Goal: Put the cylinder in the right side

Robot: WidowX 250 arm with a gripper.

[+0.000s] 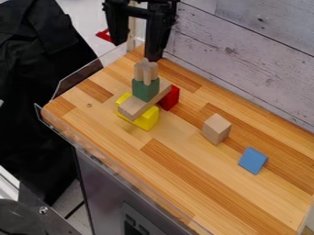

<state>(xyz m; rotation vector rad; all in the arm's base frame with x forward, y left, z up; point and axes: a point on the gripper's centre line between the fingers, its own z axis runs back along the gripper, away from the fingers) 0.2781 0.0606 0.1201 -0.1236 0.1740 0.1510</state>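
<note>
The black gripper [136,51] hangs at the top, left of centre, with its fingers apart and nothing between them. Just below it is a stack. Its top piece is light wood [146,71] with rounded upright sides, perhaps the cylinder; I cannot tell for certain. It stands on a green piece [145,90], which rests on a long wooden block [136,106]. Under that plank are a yellow block [146,120] at the front left and a red block [171,98] at the back right.
A wooden block [216,129] stands right of the stack, with a blue block [253,160] farther right on the wooden tabletop [184,156]. A pale plank wall [245,55] runs behind. Clear plastic edging lines the left and front edges.
</note>
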